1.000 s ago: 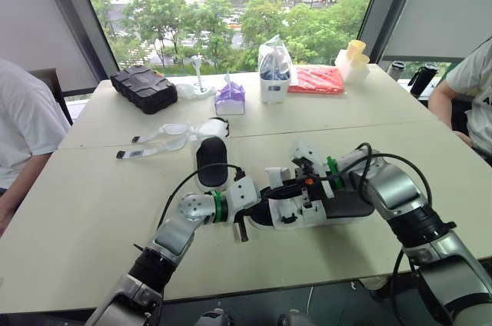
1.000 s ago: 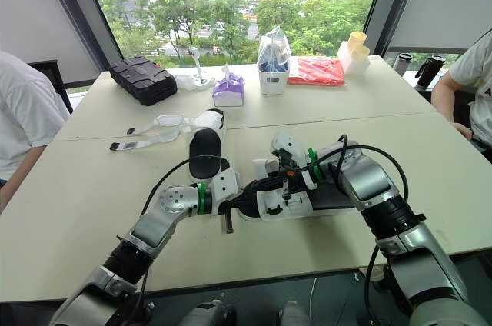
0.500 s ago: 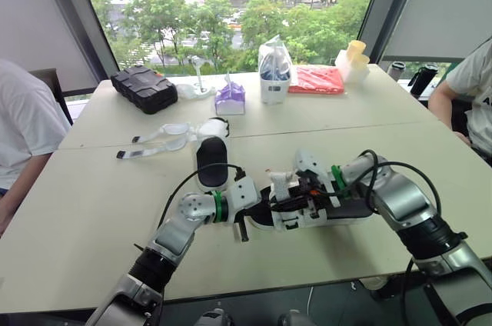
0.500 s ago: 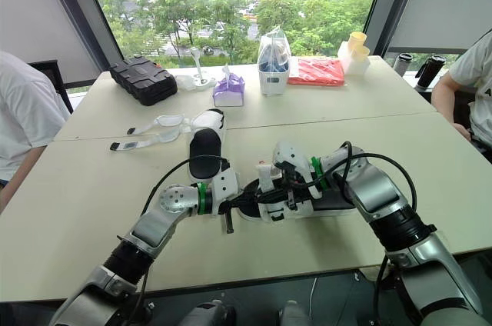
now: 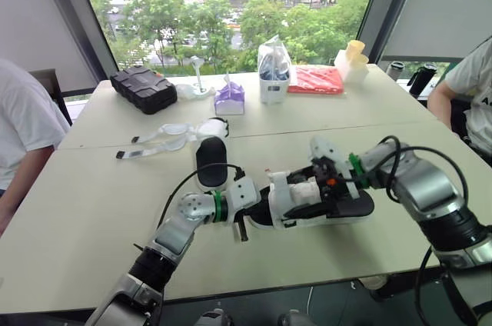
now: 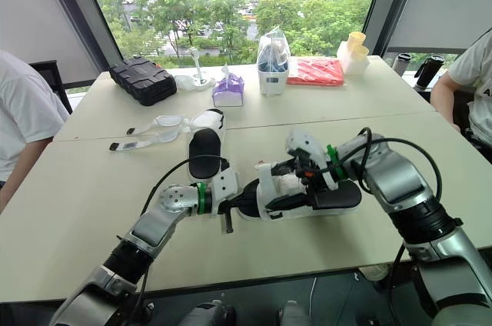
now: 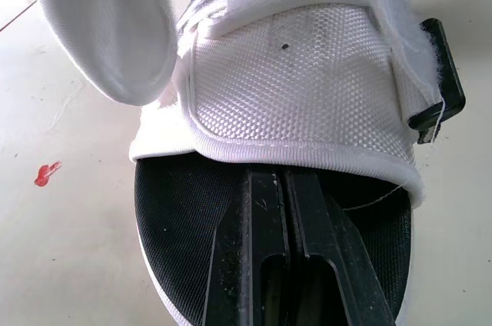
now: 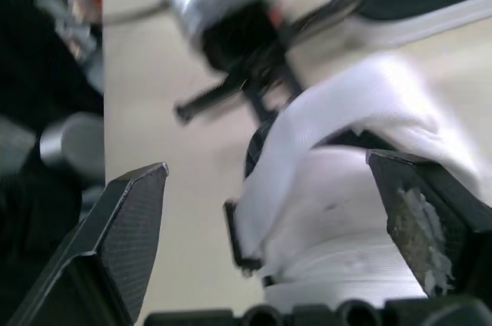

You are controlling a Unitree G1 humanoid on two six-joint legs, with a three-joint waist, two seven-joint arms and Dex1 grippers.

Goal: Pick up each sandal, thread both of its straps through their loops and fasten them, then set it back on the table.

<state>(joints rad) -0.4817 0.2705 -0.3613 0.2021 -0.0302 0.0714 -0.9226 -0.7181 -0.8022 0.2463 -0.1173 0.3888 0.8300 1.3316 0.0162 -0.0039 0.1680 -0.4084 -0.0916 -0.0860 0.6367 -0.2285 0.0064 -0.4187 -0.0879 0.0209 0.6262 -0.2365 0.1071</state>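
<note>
Sandal [image 5: 319,207] number one lies on its sole near the front edge of the desk [image 5: 84,211], about midway along it. The other sandal [image 5: 210,158] rests farther back, its straps splayed toward the left edge. The left gripper [image 7: 286,187] has its fingers pressed together, tips on the black footbed at the toe. The right gripper [image 8: 269,180] is spread wide over the white strap [image 8: 338,111]. The shoe looks light, with a firm sole and floppy straps likely to sag and cling, so pin the sole and pinch a strap near its free end.
</note>
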